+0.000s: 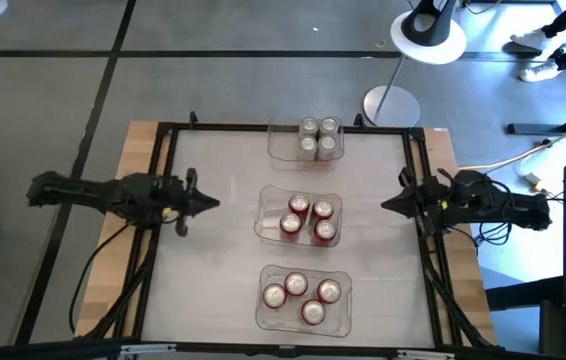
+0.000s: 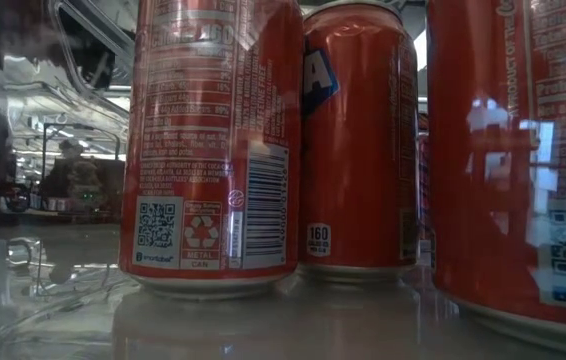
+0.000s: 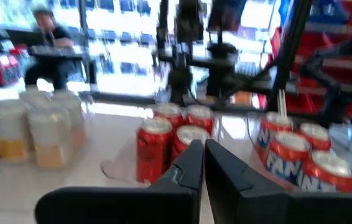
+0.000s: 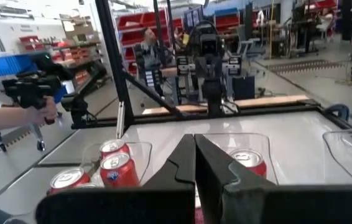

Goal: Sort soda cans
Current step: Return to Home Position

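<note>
Several soda cans stand upright in three clear trays down the table's middle. The silver cans [image 1: 318, 139] [image 3: 36, 124] fill the far tray. Red cans fill the middle tray [image 1: 308, 218] [image 3: 173, 134] and the near tray [image 1: 303, 294] [image 3: 300, 152]. The low view shows the near tray's red cans [image 2: 213, 150] close up. My left gripper [image 1: 215, 203] [image 3: 203, 152] hovers shut to the left of the middle tray. My right gripper [image 1: 384, 205] [image 4: 194, 146] hovers shut to its right. Neither touches anything.
A black frame [image 1: 163, 180] borders the table. Bare tabletop lies between each gripper and the trays. A lamp base [image 1: 391, 104] stands beyond the far edge. A seated person [image 3: 48, 46] and a hand holding a device [image 4: 36, 102] show in the room.
</note>
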Controlling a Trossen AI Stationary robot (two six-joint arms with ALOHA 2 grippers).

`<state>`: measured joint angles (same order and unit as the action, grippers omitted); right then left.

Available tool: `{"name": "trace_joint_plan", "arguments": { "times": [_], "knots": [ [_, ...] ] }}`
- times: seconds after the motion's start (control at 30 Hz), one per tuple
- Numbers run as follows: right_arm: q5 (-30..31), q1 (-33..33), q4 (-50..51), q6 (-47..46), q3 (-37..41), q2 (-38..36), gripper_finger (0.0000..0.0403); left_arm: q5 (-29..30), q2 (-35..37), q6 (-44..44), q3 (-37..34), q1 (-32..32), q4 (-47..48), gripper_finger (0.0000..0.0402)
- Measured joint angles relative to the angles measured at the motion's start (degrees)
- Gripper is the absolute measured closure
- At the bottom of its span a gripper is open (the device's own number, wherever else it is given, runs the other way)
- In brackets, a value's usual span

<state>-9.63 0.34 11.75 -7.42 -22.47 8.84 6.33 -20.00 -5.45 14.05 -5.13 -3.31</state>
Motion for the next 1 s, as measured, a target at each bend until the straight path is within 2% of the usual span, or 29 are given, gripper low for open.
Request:
{"name": "trace_joint_plan", "arguments": {
  "times": [0.1,0.33,0.63,1.0],
  "knots": [
    [0.65,0.00,-1.15,-0.77,2.33,-2.12,0.0402,0.04,6.89,1.36,-2.49,0.97,0.01,0.0397],
    [6.45,0.00,-5.30,-3.01,12.17,-8.86,0.0402,0.02,20.11,0.92,-8.68,3.08,3.02,0.0393],
    [15.07,0.00,-15.00,-4.13,20.85,-8.67,0.0402,0.44,19.73,-1.94,-13.52,4.74,1.52,0.0396],
    [12.02,0.00,-13.40,0.17,21.82,-8.64,0.0402,1.81,19.16,1.16,-13.47,6.36,1.27,0.0398]
  ]
}}
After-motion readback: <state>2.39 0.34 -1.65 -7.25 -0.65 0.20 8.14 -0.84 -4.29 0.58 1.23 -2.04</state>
